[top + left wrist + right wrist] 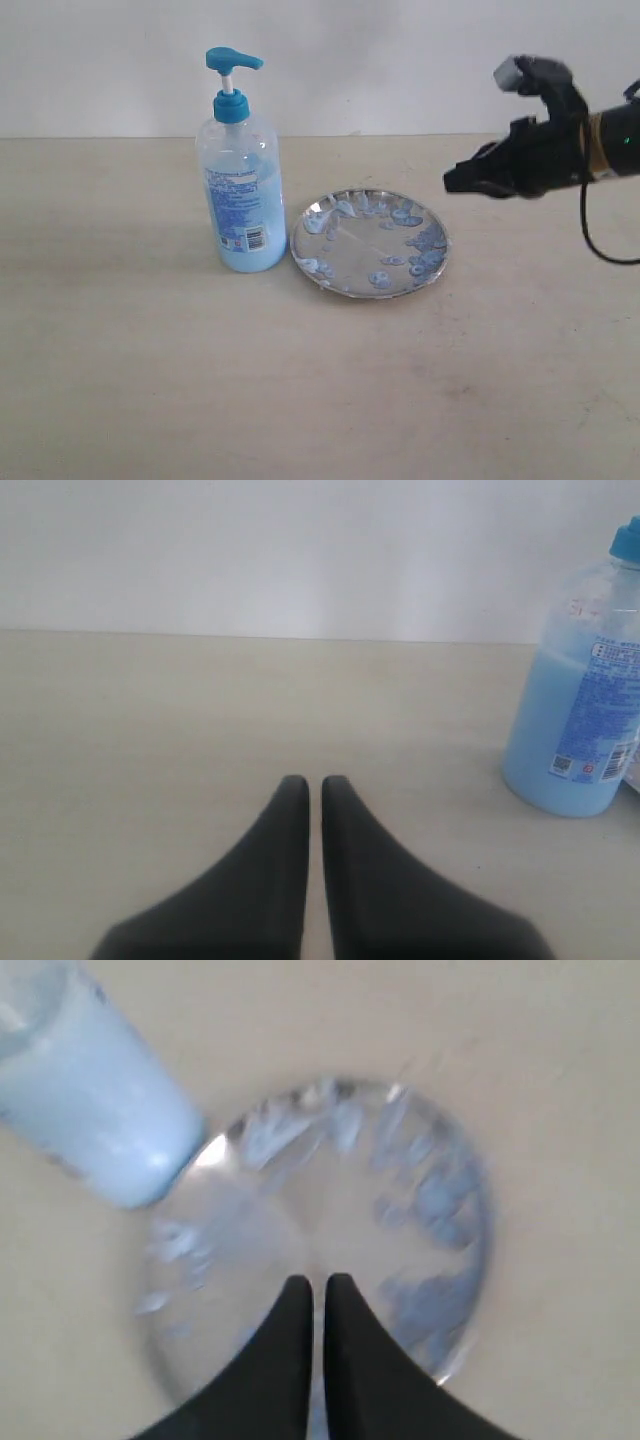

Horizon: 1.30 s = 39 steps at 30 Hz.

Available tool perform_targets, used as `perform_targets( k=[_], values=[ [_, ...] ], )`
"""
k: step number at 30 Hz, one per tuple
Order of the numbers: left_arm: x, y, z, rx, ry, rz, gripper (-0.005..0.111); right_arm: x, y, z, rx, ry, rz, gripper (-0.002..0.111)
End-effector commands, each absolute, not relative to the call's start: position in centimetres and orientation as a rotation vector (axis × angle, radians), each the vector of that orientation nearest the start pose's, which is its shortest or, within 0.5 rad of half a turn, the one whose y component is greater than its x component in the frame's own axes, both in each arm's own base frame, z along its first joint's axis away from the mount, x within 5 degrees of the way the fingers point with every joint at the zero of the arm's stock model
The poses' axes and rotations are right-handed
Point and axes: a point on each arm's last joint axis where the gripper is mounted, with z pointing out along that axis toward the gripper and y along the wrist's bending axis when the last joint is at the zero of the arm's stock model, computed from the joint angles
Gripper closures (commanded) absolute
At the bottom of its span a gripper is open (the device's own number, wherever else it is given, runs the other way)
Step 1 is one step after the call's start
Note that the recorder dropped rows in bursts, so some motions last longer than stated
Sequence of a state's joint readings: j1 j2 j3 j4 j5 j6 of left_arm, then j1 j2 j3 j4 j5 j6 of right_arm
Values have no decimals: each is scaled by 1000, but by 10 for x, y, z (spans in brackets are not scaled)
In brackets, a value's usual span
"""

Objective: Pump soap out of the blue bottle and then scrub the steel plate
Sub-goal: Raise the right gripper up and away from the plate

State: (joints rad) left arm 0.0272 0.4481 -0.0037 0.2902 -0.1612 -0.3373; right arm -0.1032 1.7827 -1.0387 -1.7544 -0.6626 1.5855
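Centrally on the surface (pixel 120 350), the blue bottle (pixel 240 190) stands just left of the steel plate (pixel 350 235) flecked with soap (pixel 430 240); the right pincer (pixel 317 1282) hovers nearby, narrow and empty, like the left pincer (pixel 307 780).

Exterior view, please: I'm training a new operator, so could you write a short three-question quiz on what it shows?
1. True or false: the blue bottle lies on its side.
2. Where is the right gripper?
A) clamped on the bottle
B) in the air near the steel plate, holding nothing
C) pressed flat on the plate
3. Fill in: the blobs of soap on the plate are pale ____.

Key: 1 false, it stands upright beside the plate; 2 B; 3 blue.
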Motion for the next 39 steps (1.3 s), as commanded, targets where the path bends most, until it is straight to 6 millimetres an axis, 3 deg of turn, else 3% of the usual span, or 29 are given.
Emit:
perform_targets(
  k=[1, 5, 10, 13, 17, 19, 21, 25, 28, 31, 34, 37, 39],
  values=[
    [93, -2, 194, -41, 1776, -63, 103, 378, 1, 272, -537, 1958, 201, 108],
    [93, -2, 194, -41, 1776, -63, 103, 389, -7, 339, -273, 1751, 207, 108],
    [93, -2, 194, -40, 1771, -65, 103, 393, -10, 396, 70, 1484, 504, 108],
    [93, -2, 194, -40, 1770, -65, 103, 387, -8, 418, 205, 1261, 788, 108],
    [93, -2, 194, -40, 1772, -64, 103, 373, -7, 442, 232, 968, 1120, 108],
    [94, -2, 194, -39, 1768, -65, 103, 365, -7, 451, 194, 847, 1188, 108],
    [94, -2, 194, -39, 1768, -65, 103, 359, -6, 456, 102, 779, 1134, 108],
    [94, -2, 195, -38, 1763, -67, 103, 353, 8, 454, -220, 767, 789, 108],
    [94, -2, 196, -35, 1750, -71, 103, 354, 23, 440, -525, 832, 515, 108],
    [94, -3, 196, -34, 1744, -72, 103, 361, 36, 409, -939, 968, 185, 108],
    [94, -3, 196, -34, 1744, -72, 103, 373, 38, 368, -1409, 1124, -265, 108],
    [94, -3, 197, -33, 1743, -73, 103, 389, 28, 343, -1350, 1294, -446, 108],
    [94, -3, 197, -33, 1741, -73, 103, 398, 24, 332, -1334, 1349, -477, 108]
  ],
)
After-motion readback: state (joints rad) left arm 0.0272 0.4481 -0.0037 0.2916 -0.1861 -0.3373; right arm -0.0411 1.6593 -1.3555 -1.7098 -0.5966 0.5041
